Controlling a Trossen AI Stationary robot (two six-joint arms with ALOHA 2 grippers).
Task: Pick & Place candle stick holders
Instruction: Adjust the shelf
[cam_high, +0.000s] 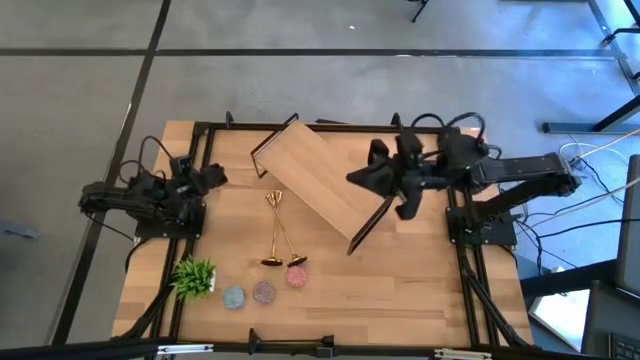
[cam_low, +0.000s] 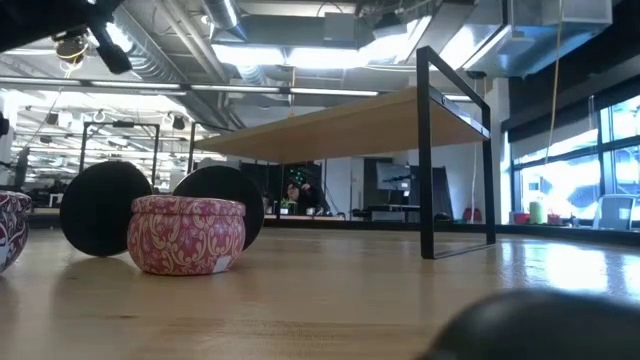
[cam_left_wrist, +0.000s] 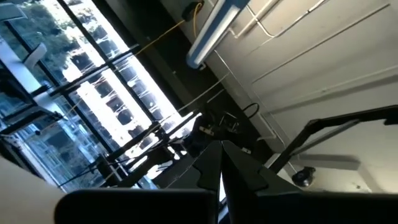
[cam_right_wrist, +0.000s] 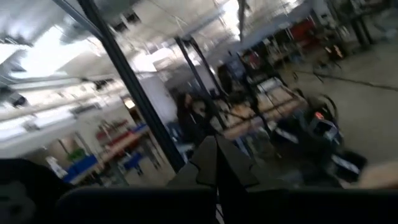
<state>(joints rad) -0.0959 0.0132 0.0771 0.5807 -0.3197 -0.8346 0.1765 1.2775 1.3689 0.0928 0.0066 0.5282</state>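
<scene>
Both end effectors, left (cam_high: 215, 177) and right (cam_high: 360, 178), closed and empty; approach the slim gold metal candlesticks (cam_high: 277, 230) just left of the middle of the surface (cam_high: 400, 290) with jaws opened first.

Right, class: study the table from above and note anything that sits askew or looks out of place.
The light wooden shelf with black metal legs sits turned at an angle to the table edges rather than square. Two gold metal candlesticks lie on their sides so that their tops meet near the shelf, while their round bases stand apart by the pink patterned tin.
</scene>
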